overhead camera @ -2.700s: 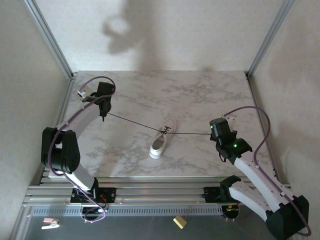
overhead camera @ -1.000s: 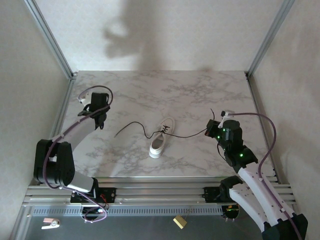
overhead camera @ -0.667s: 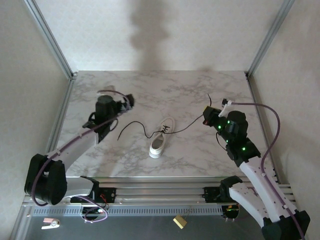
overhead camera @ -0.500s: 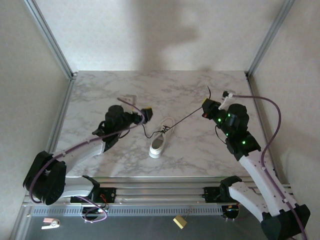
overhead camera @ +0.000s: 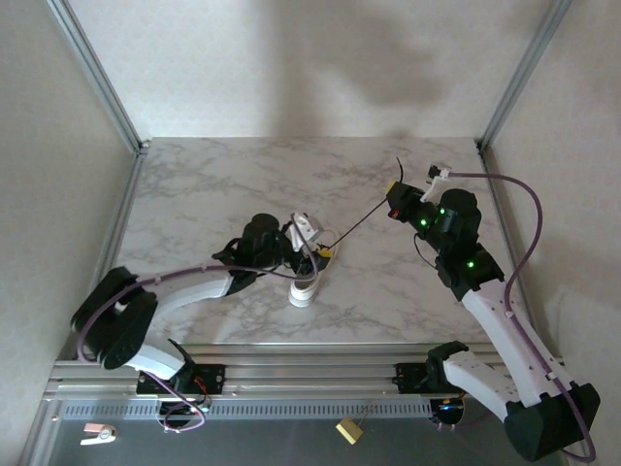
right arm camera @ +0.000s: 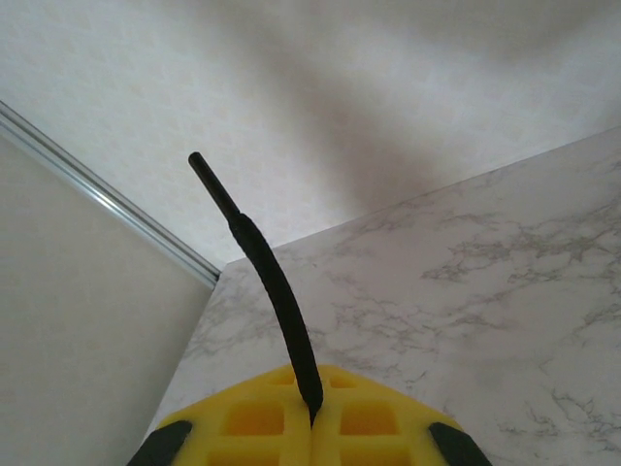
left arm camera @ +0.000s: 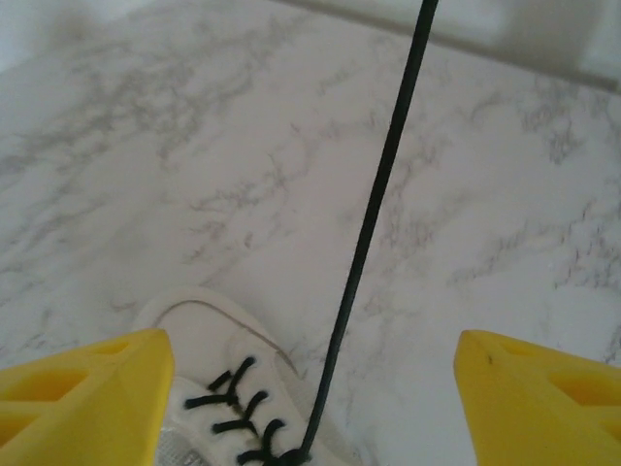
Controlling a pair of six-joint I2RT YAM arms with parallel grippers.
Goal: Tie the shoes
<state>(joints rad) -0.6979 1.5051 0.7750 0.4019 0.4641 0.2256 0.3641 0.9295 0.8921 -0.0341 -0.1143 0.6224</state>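
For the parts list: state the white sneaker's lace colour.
Black: the thin laces show clearest in the left wrist view.

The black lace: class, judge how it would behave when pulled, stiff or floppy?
Probably floppy: the lace runs straight only because the right gripper pulls it taut from the sneaker. Its short end past the jaws stands up curved, so likely a little springy.

One small white low-top sneaker (overhead camera: 306, 289) with one taut thin black lace (left arm camera: 374, 214) on one white marble tabletop (overhead camera: 223, 184). Two white-and-black robot arms (overhead camera: 505, 320) carry two yellow-fingered grippers: left gripper (left arm camera: 310, 398), right gripper (right arm camera: 312, 413).
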